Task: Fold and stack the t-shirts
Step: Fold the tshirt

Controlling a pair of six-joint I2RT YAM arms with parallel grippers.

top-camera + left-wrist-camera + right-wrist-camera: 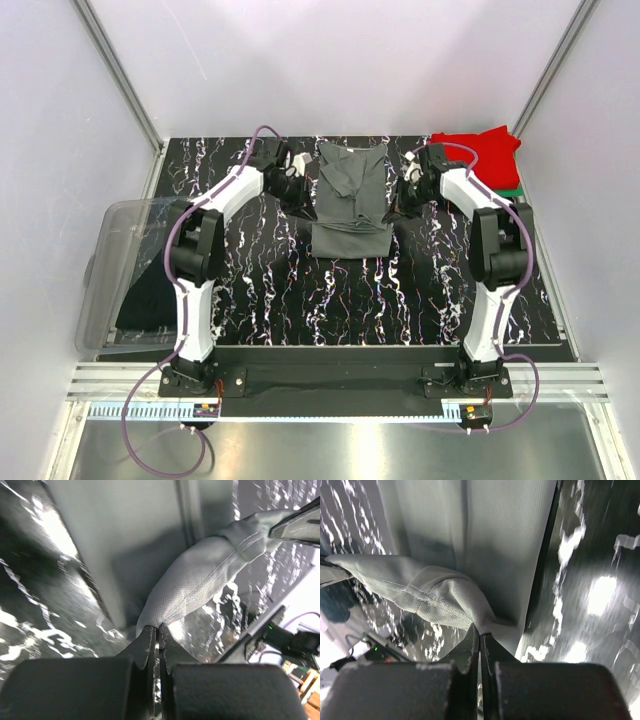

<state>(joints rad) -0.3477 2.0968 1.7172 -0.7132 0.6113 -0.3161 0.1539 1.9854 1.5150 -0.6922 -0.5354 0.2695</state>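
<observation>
The dark grey t-shirt (349,205) is seen lying on the far middle of the table (260,290), between the two arms. It is already narrowed to a long strip, with its sides turned in, so the folding is judged to be under way but not finished.

The left fingers (147,645) are pressed fully together on a pinch of the grey cloth at the shirt's left edge. The right fingers (470,645) are closed in the same way on the right edge. In both wrist views a ridge of cloth is seen raised off the table and drawn across from one pair of fingers to the other. The near part of the shirt is laid flat, while the far part is bunched and uneven.

At the far right corner a red t-shirt (478,152) is laid on top of a green t-shirt (512,188), of which only an edge is shown. These two are judged to be folded and stacked. On the left, black cloth (150,295) is seen in the clear plastic tub (110,215); it is taken to be shirts not yet handled.

What is left, then, is judged to be the crosswise fold of the grey shirt, its placing on the stack, and the folding of whatever is held in the tub.
</observation>
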